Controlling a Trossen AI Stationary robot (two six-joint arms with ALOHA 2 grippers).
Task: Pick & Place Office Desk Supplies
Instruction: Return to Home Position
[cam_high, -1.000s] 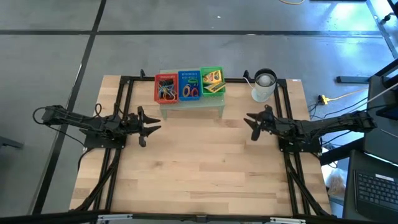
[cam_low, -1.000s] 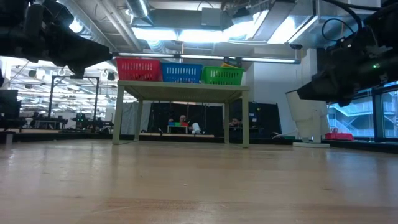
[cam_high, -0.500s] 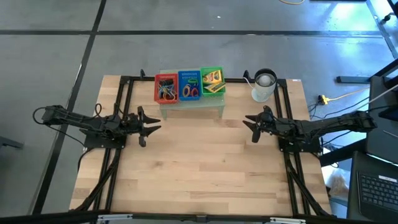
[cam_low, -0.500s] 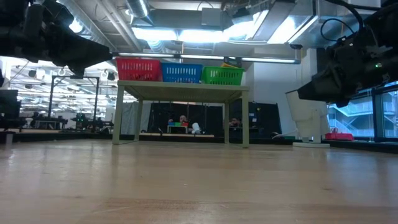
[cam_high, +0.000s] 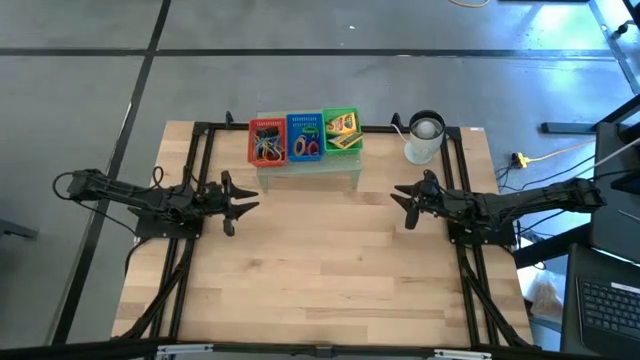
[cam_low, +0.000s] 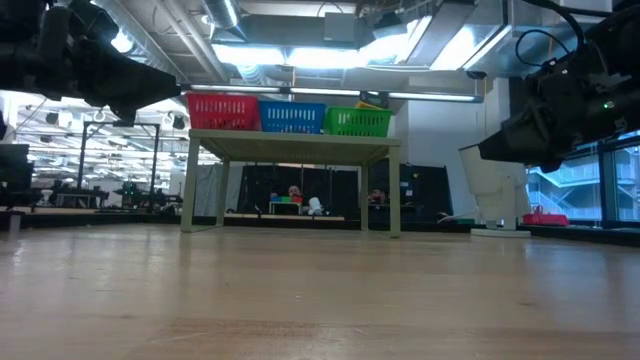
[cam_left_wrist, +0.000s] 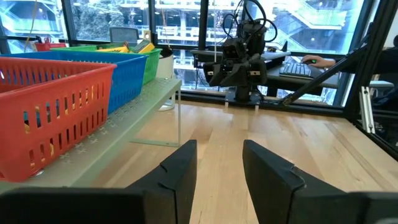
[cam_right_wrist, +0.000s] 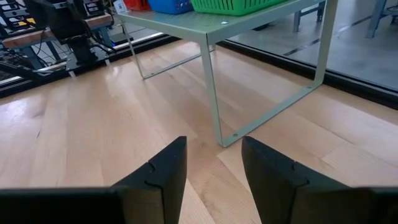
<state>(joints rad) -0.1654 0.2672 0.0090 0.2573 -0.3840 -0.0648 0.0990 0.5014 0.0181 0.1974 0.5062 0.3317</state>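
Observation:
The office desk supplies lie in three small trays on a pale green mesh riser (cam_high: 308, 166) at the table's far middle. Dark clips fill the red tray (cam_high: 267, 141), coloured rings the blue tray (cam_high: 304, 137), and yellow boxes (cam_high: 342, 126) the green tray (cam_high: 340, 131). My left gripper (cam_high: 243, 201) hovers open, left of the riser and a little nearer than it. My right gripper (cam_high: 402, 203) hovers open on the riser's right. Nothing is between either pair of fingers (cam_left_wrist: 180, 177) (cam_right_wrist: 163, 171). In the left wrist view the red tray (cam_left_wrist: 50, 109) is close by.
A white corded device stands at the far right, behind my right gripper. Black frame rails (cam_high: 190, 260) run along both sides of the table. The riser's thin legs (cam_right_wrist: 211, 87) stand on the wood. Bare wooden tabletop (cam_high: 320, 270) stretches toward the near edge.

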